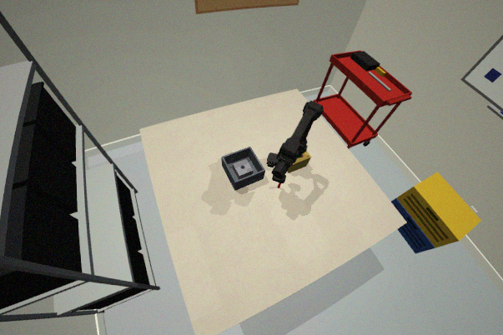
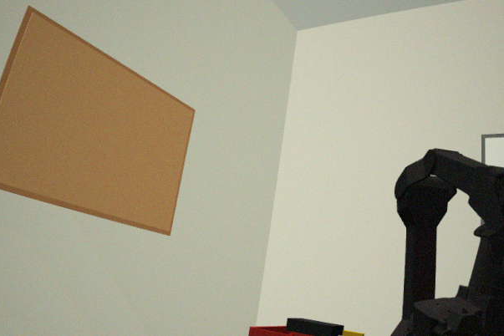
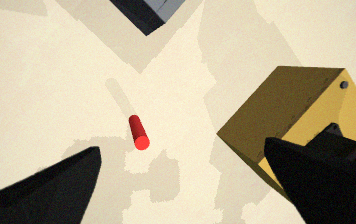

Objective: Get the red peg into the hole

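Observation:
The red peg [image 1: 279, 185] [image 3: 139, 132] stands upright on the table. My gripper [image 1: 279, 178] [image 3: 184, 149] is open with nothing between its fingers, above the table near the peg. In the wrist view the peg shows ahead of the fingertips, nearer the left finger; in the top view the hand hides part of it. The open dark grey box [image 1: 248, 182] [image 3: 148, 21] stands to the left of the hand in the top view, and only its corner shows in the wrist view. The light plate [image 1: 238, 169] with its small dark hole lies at the box's bottom.
The yellow block [image 1: 299, 165] [image 3: 282, 97] under the arm's base stands close to the hand, behind the right finger in the wrist view. The pale table [image 1: 242, 258] carries all of these. A red cart [image 1: 346, 118] and a yellow and blue cabinet [image 1: 450, 204] stand beyond its edge.

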Robot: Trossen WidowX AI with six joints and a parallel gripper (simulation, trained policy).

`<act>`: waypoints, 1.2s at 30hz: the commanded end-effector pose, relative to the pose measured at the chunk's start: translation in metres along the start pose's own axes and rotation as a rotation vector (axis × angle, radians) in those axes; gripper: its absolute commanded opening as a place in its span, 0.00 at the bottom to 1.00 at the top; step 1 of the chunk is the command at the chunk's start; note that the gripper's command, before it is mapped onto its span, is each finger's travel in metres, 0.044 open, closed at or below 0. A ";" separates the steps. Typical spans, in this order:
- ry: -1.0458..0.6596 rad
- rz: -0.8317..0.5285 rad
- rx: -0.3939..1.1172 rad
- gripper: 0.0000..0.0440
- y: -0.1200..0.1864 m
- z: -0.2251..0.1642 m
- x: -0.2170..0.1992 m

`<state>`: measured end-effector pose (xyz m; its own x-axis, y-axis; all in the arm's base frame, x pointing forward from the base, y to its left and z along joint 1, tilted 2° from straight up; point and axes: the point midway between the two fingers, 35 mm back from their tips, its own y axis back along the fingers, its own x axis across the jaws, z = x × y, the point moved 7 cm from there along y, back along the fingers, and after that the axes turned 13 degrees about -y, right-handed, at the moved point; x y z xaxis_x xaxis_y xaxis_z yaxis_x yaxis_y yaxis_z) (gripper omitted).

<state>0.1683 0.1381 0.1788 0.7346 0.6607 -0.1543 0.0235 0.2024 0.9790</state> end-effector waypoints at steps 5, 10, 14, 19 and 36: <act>-0.012 -0.056 0.048 1.00 -0.027 -0.011 0.006; -0.021 -0.064 0.070 1.00 -0.044 -0.016 0.012; -0.029 -0.061 0.082 1.00 -0.058 -0.019 0.017; -0.041 -0.049 0.091 1.00 -0.077 -0.022 0.023; -0.056 -0.042 0.100 0.68 -0.137 -0.030 0.029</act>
<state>0.1698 0.1547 0.0440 0.7687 0.6165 -0.1703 0.1021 0.1446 0.9842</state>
